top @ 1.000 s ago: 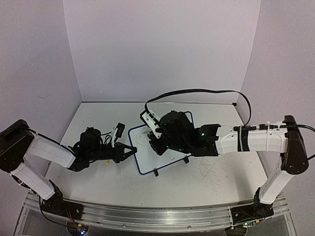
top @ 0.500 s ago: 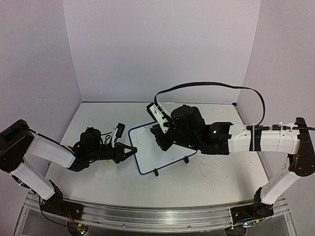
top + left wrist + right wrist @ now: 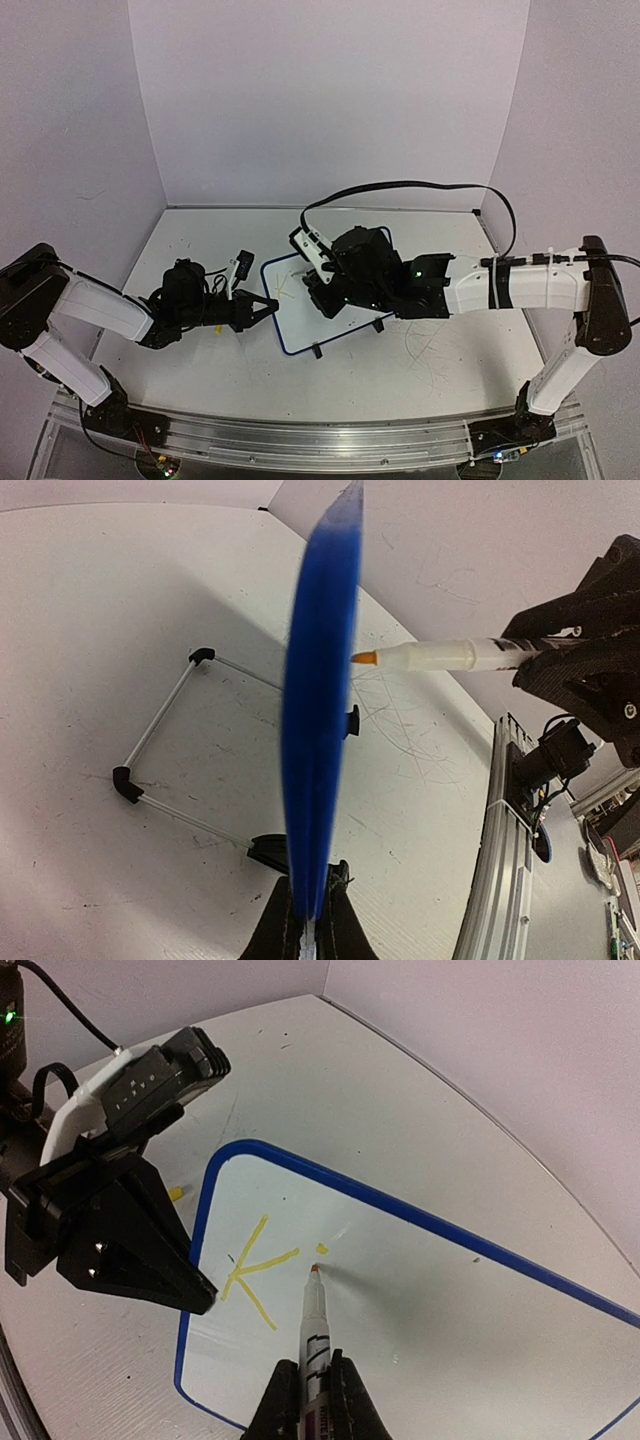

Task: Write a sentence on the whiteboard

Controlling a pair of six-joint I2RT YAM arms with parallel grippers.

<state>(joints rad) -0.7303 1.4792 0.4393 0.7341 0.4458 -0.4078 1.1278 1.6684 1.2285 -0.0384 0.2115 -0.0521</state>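
Whiteboard [image 3: 450, 1290]: smooth white face with a slight sheen; blue frame looks like smooth plastic. Stand [image 3: 165, 715]: thin bare metal wire, black plastic-looking end caps. Marker [image 3: 315, 1330]: glossy white plastic barrel, orange felt tip. Table [image 3: 200, 370]: matt white, scuffed, fine grey scratches. Left gripper [image 3: 307, 930] and right gripper [image 3: 312, 1365]: matt black plastic fingers. Arm shell [image 3: 100, 305]: smooth white plastic. Rail [image 3: 300, 440]: brushed metal.
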